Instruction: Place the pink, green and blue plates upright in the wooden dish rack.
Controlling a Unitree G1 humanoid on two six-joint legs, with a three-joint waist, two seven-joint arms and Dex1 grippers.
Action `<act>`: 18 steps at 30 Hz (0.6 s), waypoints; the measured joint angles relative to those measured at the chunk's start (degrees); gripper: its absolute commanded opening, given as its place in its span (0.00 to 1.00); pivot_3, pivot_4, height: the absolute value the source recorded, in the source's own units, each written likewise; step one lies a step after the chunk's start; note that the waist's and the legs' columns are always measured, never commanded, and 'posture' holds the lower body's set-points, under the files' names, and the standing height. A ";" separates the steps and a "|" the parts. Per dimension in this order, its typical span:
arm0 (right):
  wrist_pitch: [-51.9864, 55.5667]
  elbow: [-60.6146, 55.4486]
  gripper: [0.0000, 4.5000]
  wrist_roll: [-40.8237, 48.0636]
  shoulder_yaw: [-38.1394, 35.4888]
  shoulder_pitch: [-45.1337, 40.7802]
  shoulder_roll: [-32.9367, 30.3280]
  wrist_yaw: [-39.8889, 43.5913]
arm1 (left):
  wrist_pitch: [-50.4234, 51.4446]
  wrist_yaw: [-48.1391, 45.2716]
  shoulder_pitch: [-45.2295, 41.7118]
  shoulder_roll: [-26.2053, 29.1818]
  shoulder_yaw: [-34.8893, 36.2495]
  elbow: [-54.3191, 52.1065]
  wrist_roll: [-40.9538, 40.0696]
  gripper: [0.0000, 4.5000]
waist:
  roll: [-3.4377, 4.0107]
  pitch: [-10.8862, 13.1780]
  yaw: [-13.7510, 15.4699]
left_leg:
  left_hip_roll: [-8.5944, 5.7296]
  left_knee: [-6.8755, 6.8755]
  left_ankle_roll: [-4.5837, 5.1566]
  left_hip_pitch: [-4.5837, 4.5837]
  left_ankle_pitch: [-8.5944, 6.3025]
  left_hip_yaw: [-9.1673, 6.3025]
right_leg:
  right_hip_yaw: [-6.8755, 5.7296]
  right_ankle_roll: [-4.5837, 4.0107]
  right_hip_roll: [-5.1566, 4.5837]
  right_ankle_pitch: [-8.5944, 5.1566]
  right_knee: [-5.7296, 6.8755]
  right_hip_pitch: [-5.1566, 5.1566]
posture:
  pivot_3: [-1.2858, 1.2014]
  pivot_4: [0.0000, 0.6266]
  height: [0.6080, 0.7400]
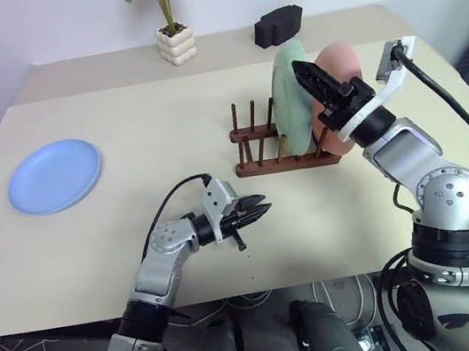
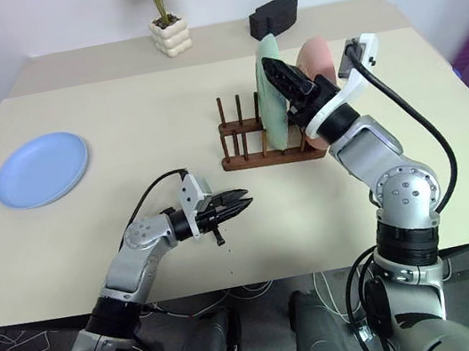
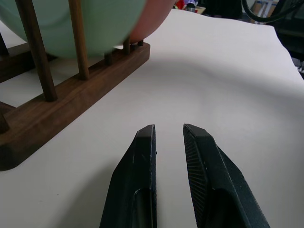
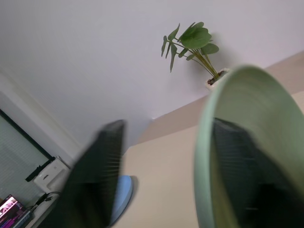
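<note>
Wooden dish rack (image 1: 283,145) first, in the head views: it sits right of centre on the tabletop (image 1: 164,133), with the green plate (image 1: 294,98) standing on edge between its pegs and the pink plate (image 1: 340,77) upright just behind, nearer the robot's right. The pegs are what keep both plates vertical. The blue plate (image 1: 54,175) lies flat well apart on the left, so by my judgement one plate is left to rack. The right hand (image 2: 283,77) is at the green plate's upper rim, its fingers spread to either side of the rim; whether a pad touches the plate I cannot tell. Much of the pink plate is hidden behind that arm. The left hand (image 1: 259,212) hovers low in front of the rack, empty, its fingers only narrowly apart.

In the left wrist view, the two fingers (image 3: 137,185) show a slim gap over bare tabletop; the rack's rail and the plates' lower edges are cut off at the frame's side.

In the right wrist view, the green plate's rim stands between the blurred, widely parted fingers (image 4: 95,180), one finger showing in front of the plate's inner face.
</note>
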 measured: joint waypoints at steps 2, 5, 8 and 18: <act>-0.01 0.00 0.88 -0.30 0.06 0.00 -0.32 0.00 | -0.01 0.03 0.00 -0.01 0.00 0.00 0.00 0.21 | 0.00 0.00 0.00 | 0.00 0.00 0.00 0.00 0.00 0.00 | 0.00 0.00 0.00 0.00 0.00 0.00 | 0.52 0.24 0.98; 0.00 -0.04 0.88 -1.49 0.28 0.00 -1.46 0.06 | -0.52 0.53 0.00 -0.13 0.12 0.00 0.01 0.21 | 0.00 0.00 0.01 | 0.00 0.00 0.00 0.00 0.00 0.00 | 0.00 0.00 0.00 0.00 0.00 0.00 | 0.52 0.24 0.98; 0.08 -0.38 0.88 -2.31 0.96 0.00 -2.40 0.37 | -1.50 1.94 0.01 -0.55 1.10 -0.02 0.02 0.21 | 0.00 0.00 0.00 | 0.01 0.00 0.00 0.00 0.00 0.00 | 0.00 0.00 0.00 0.00 0.00 -0.01 | 0.52 0.24 0.98; 1.94 -4.77 0.88 -5.00 3.31 -0.12 -10.23 3.08 | -2.68 4.42 0.70 0.42 3.99 -2.02 0.04 0.21 | 0.00 0.00 0.07 | 0.02 -0.01 0.00 -0.02 0.00 0.00 | 0.00 -0.01 0.00 -0.01 -0.04 -0.01 | 0.52 0.24 0.98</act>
